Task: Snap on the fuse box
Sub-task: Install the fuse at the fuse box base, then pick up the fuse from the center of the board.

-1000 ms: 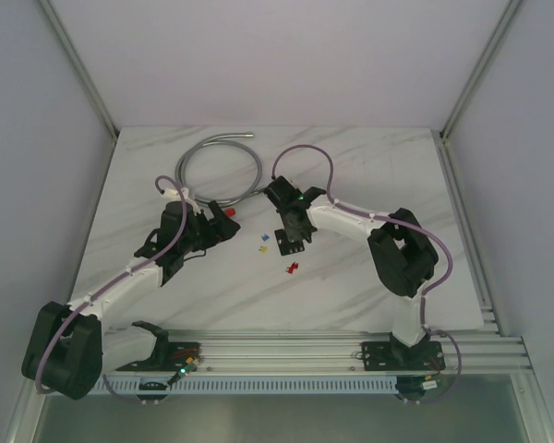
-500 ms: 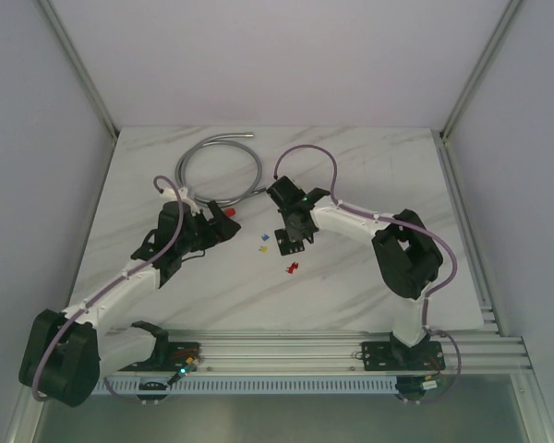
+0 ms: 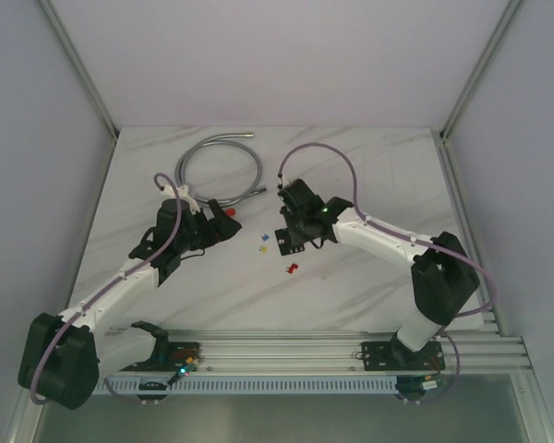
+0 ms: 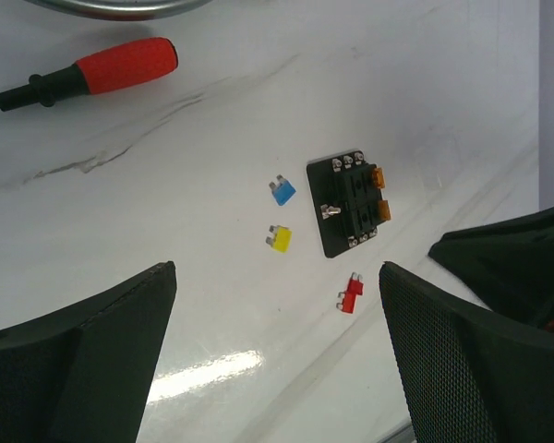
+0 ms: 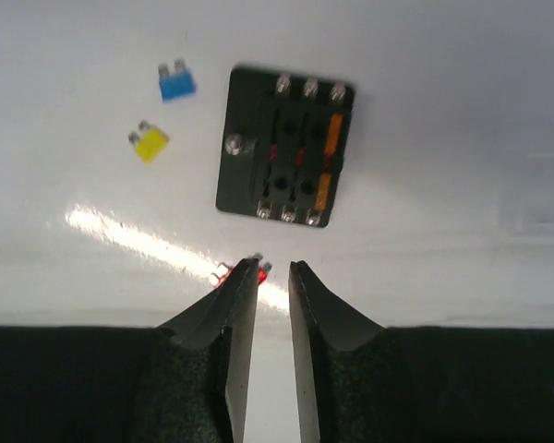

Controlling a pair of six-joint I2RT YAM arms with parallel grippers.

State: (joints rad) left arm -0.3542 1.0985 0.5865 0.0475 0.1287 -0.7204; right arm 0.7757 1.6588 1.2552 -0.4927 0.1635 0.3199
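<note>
fuse box [image 5: 286, 148] lay just ahead of right gripper [image 5: 272, 268], jaws barely parted, empty; long axis ran away from them; right arm nearer, left gripper [image 4: 275, 272] gaped wide

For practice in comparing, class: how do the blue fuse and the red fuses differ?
The blue fuse lies left of the fuse box, beside a yellow fuse; the two red fuses lie together on the box's near side. The red fuses sit at the right hand's fingertips; the blue fuse lies away from them. All are small and lie loose on the table, outside the box.
</note>
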